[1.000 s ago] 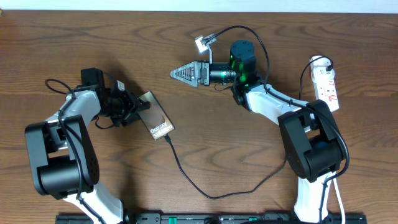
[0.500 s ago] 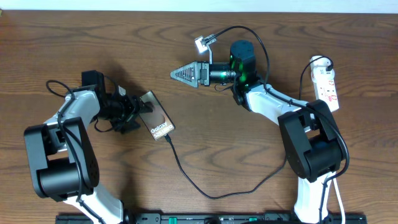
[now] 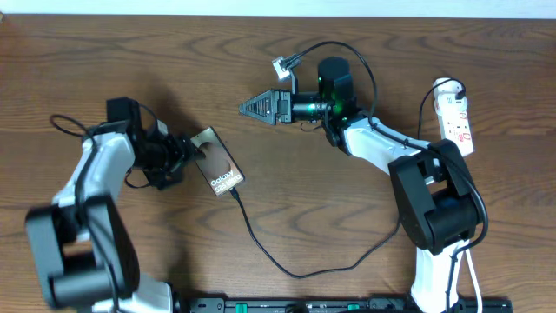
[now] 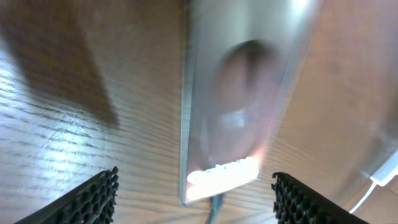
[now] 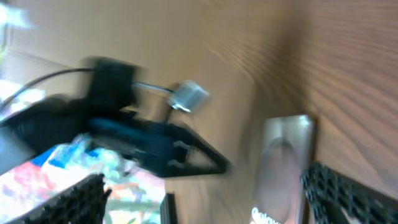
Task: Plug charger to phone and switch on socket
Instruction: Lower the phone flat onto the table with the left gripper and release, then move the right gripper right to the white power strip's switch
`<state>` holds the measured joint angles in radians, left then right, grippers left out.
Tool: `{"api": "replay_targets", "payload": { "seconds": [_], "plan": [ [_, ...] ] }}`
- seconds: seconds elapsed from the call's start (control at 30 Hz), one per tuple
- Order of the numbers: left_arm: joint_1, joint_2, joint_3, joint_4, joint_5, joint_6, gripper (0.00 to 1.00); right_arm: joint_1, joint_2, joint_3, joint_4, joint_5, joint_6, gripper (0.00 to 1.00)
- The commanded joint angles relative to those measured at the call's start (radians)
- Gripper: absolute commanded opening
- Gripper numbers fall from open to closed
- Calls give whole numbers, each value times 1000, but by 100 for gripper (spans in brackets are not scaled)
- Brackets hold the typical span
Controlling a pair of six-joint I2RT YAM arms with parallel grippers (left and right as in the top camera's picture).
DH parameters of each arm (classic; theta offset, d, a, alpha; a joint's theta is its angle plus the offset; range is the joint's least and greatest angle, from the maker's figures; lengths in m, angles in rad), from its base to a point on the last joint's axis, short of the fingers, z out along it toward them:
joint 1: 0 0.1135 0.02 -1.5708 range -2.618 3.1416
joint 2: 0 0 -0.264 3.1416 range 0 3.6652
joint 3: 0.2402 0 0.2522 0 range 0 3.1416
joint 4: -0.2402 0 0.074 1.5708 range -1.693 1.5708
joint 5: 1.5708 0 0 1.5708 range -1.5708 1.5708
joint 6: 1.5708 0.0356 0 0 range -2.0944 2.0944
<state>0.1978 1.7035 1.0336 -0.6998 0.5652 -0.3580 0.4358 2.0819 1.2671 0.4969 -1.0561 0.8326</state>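
Phone: the Galaxy S25 Ultra phone (image 3: 219, 163) lies flat and slanted on the worktop (image 3: 104, 52), left of centre, with its lettered end toward the near edge.
Charger: the charger (image 3: 300, 275) trails in a long loop over the near worktop. Its plug tip (image 3: 234, 194) meets the phone's lower end. The left wrist view is blurred, so the tip looks seated, but that cannot be confirmed.
Left gripper: the left gripper (image 3: 189, 151) sits just beside the phone's far-left end with its fingers apart and holds nothing. It does not touch the phone.
Right gripper: the right gripper (image 3: 248, 107) is at the middle back of the worktop and points left, away from the socket. Its wrist view shows the fingers spread with nothing between them.
Socket: the socket (image 3: 457, 115) is a white power strip at the right side with a black plug at its far end. It lies well apart from both grippers.
Step in hand: the plugging appears done, so the switch is probably what remains.
Doing it well: the right arm is the nearer one. It should turn toward the strip, bring its fingers together, and press straight down on the rocker with one tip. The left arm should keep clear of the cable.
Risk: a sideways push could slide the light strip or tug its cord.
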Motion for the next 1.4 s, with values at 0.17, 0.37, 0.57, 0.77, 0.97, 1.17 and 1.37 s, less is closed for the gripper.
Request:
{"api": "replay_targets", "payload": {
  "seconds": [0.17, 0.37, 0.57, 0.77, 0.97, 1.17, 1.37],
  "plan": [
    [-2, -365, -1, 2, -28, 89, 100, -38, -14, 18, -180, 138, -56, 93],
    [-2, -476, -1, 2, -28, 89, 99, -93, -53, 50, -496, 293, -144, 93],
    [-2, -480, -2, 3, -40, 89, 99, -127, -200, 80, -796, 535, -290, 94],
    [-2, -459, -2, 1, -84, 88, 99, -132, -419, 81, -980, 720, -392, 99],
    [-2, -456, -2, 6, -84, 89, 99, -180, -638, 81, -1168, 1165, -365, 99],
    [-2, -456, -2, 32, -84, 88, 99, -446, -697, 90, -1197, 1069, -455, 99],
    [-2, -456, -2, 58, -84, 88, 99, -855, -588, 146, -1231, 517, -568, 99]
  ]
}}
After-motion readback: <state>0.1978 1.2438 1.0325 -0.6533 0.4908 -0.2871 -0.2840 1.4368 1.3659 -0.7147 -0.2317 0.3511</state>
